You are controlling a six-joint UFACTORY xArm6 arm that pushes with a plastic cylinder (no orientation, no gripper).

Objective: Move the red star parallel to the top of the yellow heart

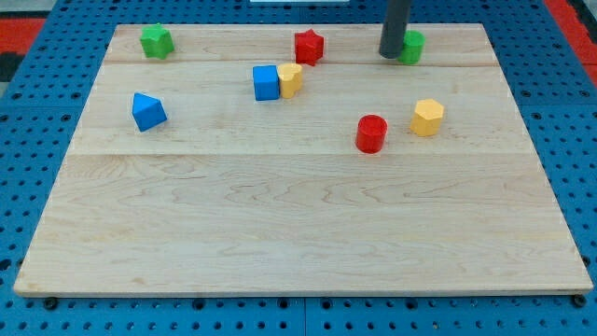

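The red star (pixel 309 46) sits near the view's top, a little right of the board's middle. The yellow heart (pixel 291 79) lies just below and left of it, touching the blue cube (pixel 266 82) on its left. My tip (pixel 390 54) stands on the board at the view's top right, well to the right of the red star and touching or just beside a green block (pixel 412 46) that it partly hides.
A green star (pixel 156 41) is at the top left. A blue triangular block (pixel 147 111) lies at the left. A red cylinder (pixel 371 133) and a yellow hexagon (pixel 427 117) sit right of centre. The wooden board (pixel 298 233) rests on a blue pegboard.
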